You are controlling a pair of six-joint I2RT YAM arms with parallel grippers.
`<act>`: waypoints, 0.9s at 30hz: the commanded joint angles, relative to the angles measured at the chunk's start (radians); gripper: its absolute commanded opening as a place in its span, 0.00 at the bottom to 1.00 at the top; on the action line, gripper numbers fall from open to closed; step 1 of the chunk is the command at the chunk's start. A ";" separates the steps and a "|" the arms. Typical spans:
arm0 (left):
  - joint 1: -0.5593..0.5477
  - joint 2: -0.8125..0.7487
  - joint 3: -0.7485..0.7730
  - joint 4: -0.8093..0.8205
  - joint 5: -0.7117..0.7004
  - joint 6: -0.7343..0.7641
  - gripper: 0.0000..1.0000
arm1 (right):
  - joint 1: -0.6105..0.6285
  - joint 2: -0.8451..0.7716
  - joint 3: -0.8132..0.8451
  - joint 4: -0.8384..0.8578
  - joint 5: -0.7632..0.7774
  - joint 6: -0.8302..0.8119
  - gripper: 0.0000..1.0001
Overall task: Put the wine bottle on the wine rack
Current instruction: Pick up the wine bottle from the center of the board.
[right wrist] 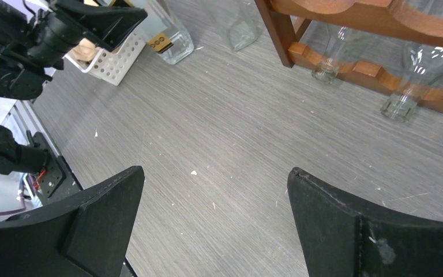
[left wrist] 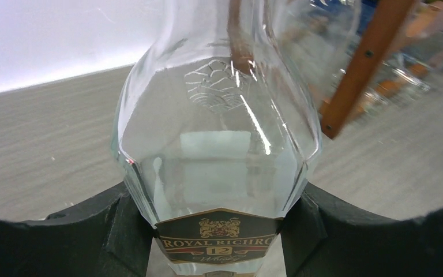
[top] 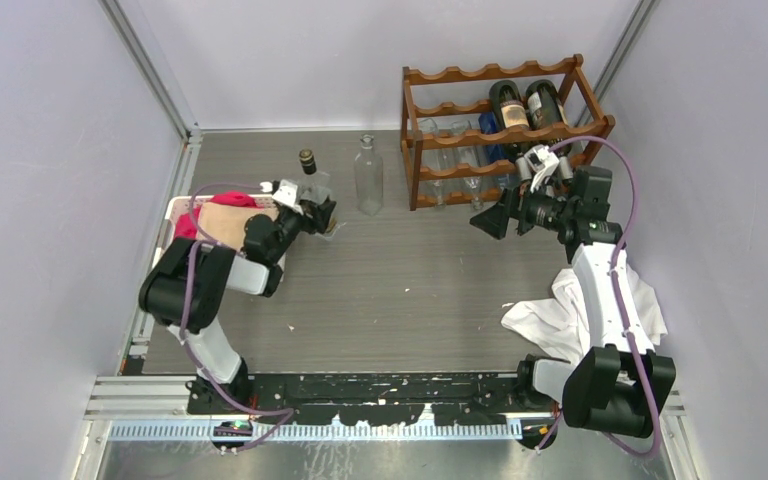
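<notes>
The wine rack (top: 505,130) is reddish-brown wood with wavy rails. The bottle (left wrist: 216,150) in the black left gripper (left wrist: 216,234) is clear glass with an embossed crest, a dark cap (top: 306,158) and a dark label (left wrist: 218,236) lettered in gold over a red band. A second bottle (top: 367,178) is clear too. The table (top: 410,290) is grey with fine streaked grain. The right gripper (right wrist: 216,225) is black, the cloth (top: 550,315) white, the cables (top: 190,280) purple, the basket (right wrist: 112,60) white with a grid of holes
</notes>
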 commanded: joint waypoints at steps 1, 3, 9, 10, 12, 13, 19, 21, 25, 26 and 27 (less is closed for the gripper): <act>-0.001 -0.246 -0.070 -0.064 0.113 -0.062 0.00 | 0.014 0.016 0.049 -0.080 -0.049 -0.070 1.00; -0.002 -0.381 -0.060 -0.293 0.167 -0.098 0.00 | 0.036 0.026 0.066 -0.125 -0.049 -0.111 1.00; -0.055 -0.687 0.113 -1.062 0.308 -0.096 0.00 | 0.134 0.052 0.104 -0.257 -0.077 -0.277 1.00; -0.065 -0.709 0.131 -1.133 0.339 -0.095 0.00 | 0.155 0.056 0.105 -0.277 -0.095 -0.311 1.00; -0.090 -0.731 0.175 -1.238 0.403 -0.088 0.00 | 0.205 0.057 0.099 -0.319 -0.160 -0.388 1.00; -0.103 -0.731 0.200 -1.292 0.441 -0.078 0.00 | 0.228 0.054 0.093 -0.332 -0.188 -0.418 1.00; -0.273 -0.664 0.333 -1.561 0.463 0.155 0.00 | 0.315 0.047 0.067 -0.399 -0.262 -0.594 1.00; -0.330 -0.619 0.367 -1.617 0.438 0.277 0.00 | 0.320 0.049 0.055 -0.409 -0.275 -0.630 1.00; -0.402 -0.539 0.430 -1.694 0.403 0.413 0.00 | 0.323 0.055 0.059 -0.427 -0.294 -0.650 1.00; -0.427 -0.523 0.440 -1.705 0.397 0.438 0.00 | 0.325 0.057 0.058 -0.428 -0.297 -0.649 1.00; -0.447 -0.506 0.451 -1.712 0.390 0.466 0.00 | 0.327 0.060 0.059 -0.427 -0.299 -0.647 1.00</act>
